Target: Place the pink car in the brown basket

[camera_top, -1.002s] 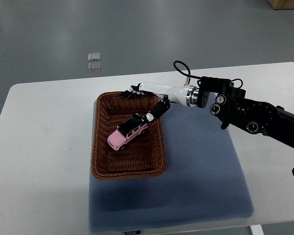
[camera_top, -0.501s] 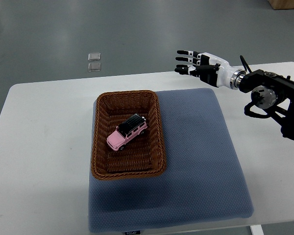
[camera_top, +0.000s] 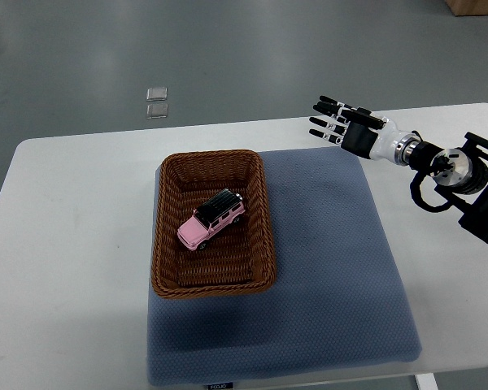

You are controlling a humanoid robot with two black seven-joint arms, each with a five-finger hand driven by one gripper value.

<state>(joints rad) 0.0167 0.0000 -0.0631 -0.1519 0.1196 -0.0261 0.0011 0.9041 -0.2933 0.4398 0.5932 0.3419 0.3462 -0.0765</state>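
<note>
Right hand [camera_top: 347,128] empty, fingers [camera_top: 325,122] spread, above table [camera_top: 73,211].

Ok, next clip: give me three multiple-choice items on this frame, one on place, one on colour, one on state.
1. Where is the pink car?
A. on the blue mat
B. inside the brown basket
C. in the robot hand

2. What colour is the car's roof?
A. black
B. white
C. yellow

3. What state is the right robot hand in?
A. shut on the car
B. curled in a fist
C. open, holding nothing

Key: 1 B, the car lies on the basket's woven floor; 2 A, a dark top over the pink body; 3 C, fingers are spread near the table's far edge.
</note>
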